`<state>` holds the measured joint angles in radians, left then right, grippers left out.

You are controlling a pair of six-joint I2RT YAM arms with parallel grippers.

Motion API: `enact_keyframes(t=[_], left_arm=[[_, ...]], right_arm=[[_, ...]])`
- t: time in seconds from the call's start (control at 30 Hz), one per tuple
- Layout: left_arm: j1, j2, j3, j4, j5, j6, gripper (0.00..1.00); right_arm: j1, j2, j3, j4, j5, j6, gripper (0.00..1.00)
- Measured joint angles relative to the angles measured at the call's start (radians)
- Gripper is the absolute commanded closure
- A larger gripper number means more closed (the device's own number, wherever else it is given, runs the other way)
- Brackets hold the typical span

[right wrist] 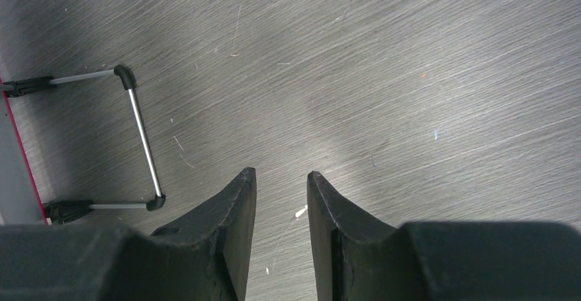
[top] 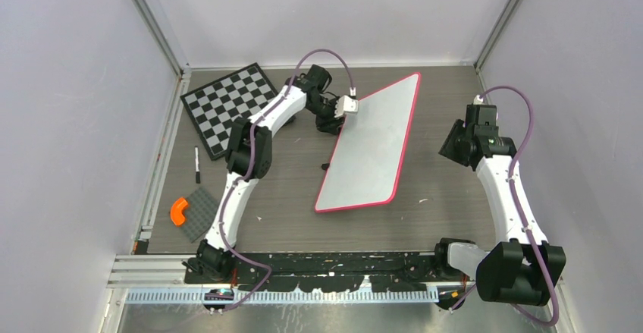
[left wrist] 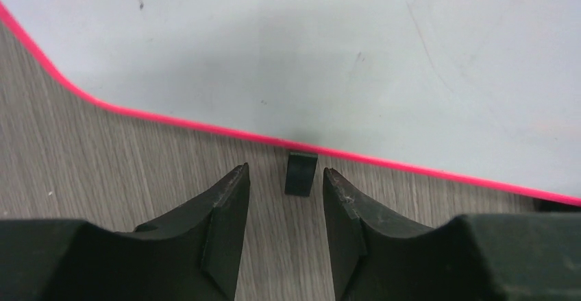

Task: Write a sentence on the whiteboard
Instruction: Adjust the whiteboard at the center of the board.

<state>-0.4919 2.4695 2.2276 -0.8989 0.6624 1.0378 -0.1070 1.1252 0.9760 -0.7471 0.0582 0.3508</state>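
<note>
1. Nearest the arm bases, well left of the whiteboard (top: 371,147): orange piece (top: 180,210) resting on a grey mat (top: 203,213).
2. Slightly farther, also left of the whiteboard: black marker (top: 197,164) lying on the table (top: 288,196).
3. At mid-depth: whiteboard propped up at a tilt, pink-red frame, long side slanting away to the right.
4. Off the whiteboard's right edge, apart from it: right gripper (right wrist: 281,172), jaws parted by a narrow gap, gripping nothing, bare table beneath; the board's wire stand (right wrist: 142,136) to one side.
5. At the whiteboard's left edge, toward its far end: left gripper (left wrist: 285,170), jaws partly spread, empty; small black foot (left wrist: 301,174) just ahead of the gap, apart from both fingertips.
6. Farthest, beyond the whiteboard's left side: chessboard (top: 231,109).
</note>
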Motion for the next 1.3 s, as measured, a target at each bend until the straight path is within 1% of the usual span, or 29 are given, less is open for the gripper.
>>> enact_keyframes(t=[0.07,0.2,0.27,0.37,0.47,0.5,0.63,0.8,0.97,1.13,1.2,1.3], left_arm=[[-0.007,0.025,0.027,-0.014,-0.002,0.021,0.59],[-0.02,0.031,0.029,-0.04,-0.008,0.046,0.63],[-0.025,0.031,0.029,-0.05,-0.008,0.058,0.68],[-0.029,0.031,0.026,-0.053,-0.013,0.071,0.79],[-0.027,0.031,0.016,-0.032,-0.016,0.062,0.99],[-0.026,0.024,0.003,-0.02,-0.016,0.056,1.0],[-0.021,-0.023,-0.088,0.052,-0.023,-0.01,1.0],[-0.012,-0.116,-0.254,0.17,-0.056,-0.167,1.0],[-0.012,-0.225,-0.438,0.298,-0.144,-0.358,1.0],[-0.012,-0.317,-0.575,0.39,-0.264,-0.548,1.0],[-0.012,-0.348,-0.624,0.42,-0.314,-0.623,1.0],[-0.012,-0.388,-0.687,0.464,-0.378,-0.726,1.0]], right_arm=[[0.0,0.003,0.002,-0.002,0.0,0.0,0.62],[0.0,0.003,0.002,-0.003,0.0,0.0,0.62],[0.0,0.003,0.002,-0.003,0.0,-0.001,0.62],[-0.002,0.005,0.003,-0.003,0.0,-0.004,0.62],[-0.006,0.01,0.009,-0.005,0.0,-0.006,0.62],[-0.008,0.013,0.013,-0.007,0.0,-0.008,0.62],[-0.013,0.029,0.032,-0.01,0.0,-0.01,0.62],[-0.035,0.059,0.069,-0.009,0.0,-0.012,0.61],[-0.08,0.087,0.134,-0.006,0.002,-0.007,0.61],[-0.144,0.109,0.193,0.006,0.003,0.01,0.63],[-0.172,0.129,0.226,0.006,0.002,0.015,0.61],[-0.206,0.153,0.262,0.005,-0.002,0.017,0.54]])
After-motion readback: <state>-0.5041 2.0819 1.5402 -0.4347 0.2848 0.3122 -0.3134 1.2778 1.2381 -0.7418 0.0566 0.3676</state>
